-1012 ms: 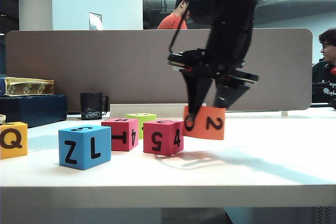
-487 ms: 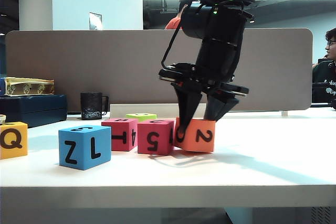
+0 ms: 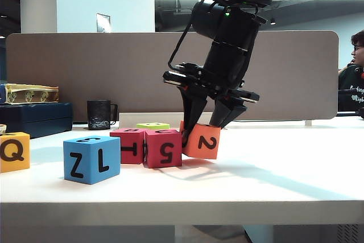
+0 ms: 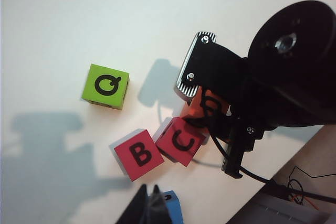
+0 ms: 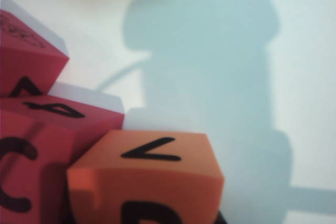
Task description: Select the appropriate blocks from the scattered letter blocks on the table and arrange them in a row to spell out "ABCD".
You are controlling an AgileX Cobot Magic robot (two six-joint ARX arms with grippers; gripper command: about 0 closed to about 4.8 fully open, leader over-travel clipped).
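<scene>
So the right gripper (image 3: 203, 124) has its two black fingers clamped on the orange foam cube (image 3: 201, 140), which sits tilted with a black 2 facing front, its lower corner down by the white desk top (image 3: 273, 174) and its side pressed against the pink-red foam cube (image 3: 163, 147) showing a 5. Next along is the red foam cube (image 3: 128, 145), then the blue Z/L cube (image 3: 91, 159). The lime-green cube (image 3: 152, 125) sits behind, the yellow-orange Q cube (image 3: 14, 151) far left. The left gripper (image 4: 148, 206) hangs above, jaws closed and empty.
</scene>
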